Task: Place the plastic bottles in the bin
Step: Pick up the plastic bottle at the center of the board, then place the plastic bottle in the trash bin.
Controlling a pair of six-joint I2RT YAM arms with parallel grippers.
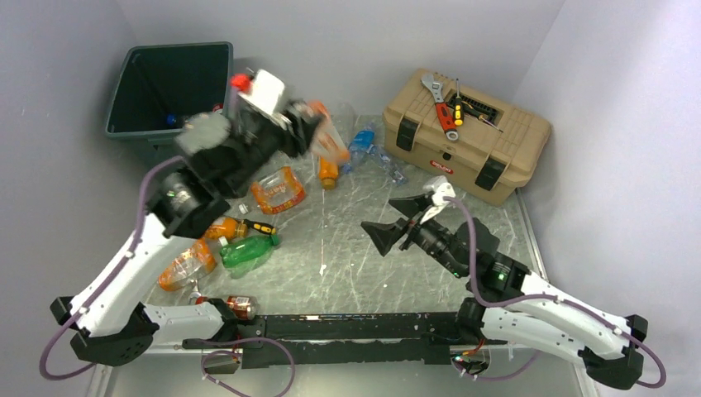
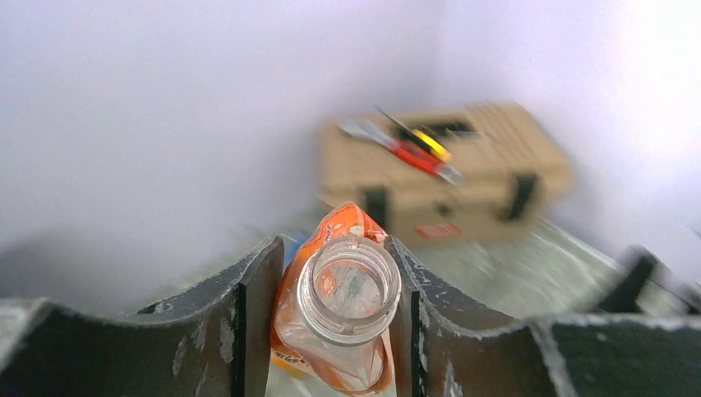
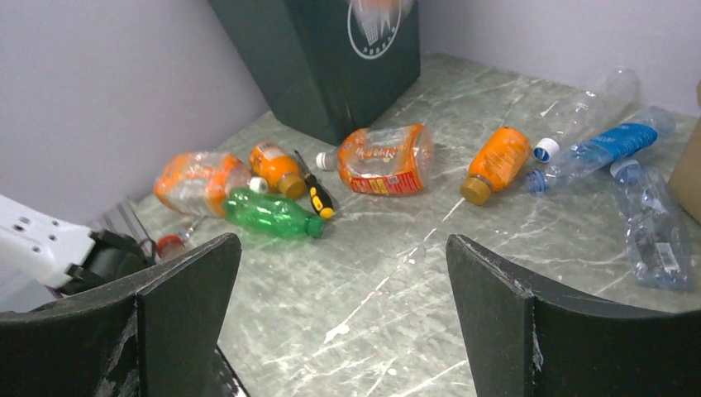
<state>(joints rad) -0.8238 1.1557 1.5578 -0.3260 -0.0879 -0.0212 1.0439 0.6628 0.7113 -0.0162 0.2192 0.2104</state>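
Clear plastic, orange label: my left tool (image 2: 335, 256) is clamped on an uncapped bottle (image 2: 326, 339) just below the neck. It's held up off the tabletop (image 1: 355, 265), I'd say for the swing to the bin (image 1: 124, 91) in the far-left corner. My right tool (image 3: 340, 248) has its jaws wide apart and empty, well above the tabletop, away from the loose bottles: green bottle (image 3: 269, 213), squashed orange-label bottle (image 3: 384, 160), blue-label bottle (image 3: 599, 145). Probably lining up the next pick. The surface is grey, marbled and scuffed. Tan toolbox (image 1: 475, 136) far right, plain pale walls behind.
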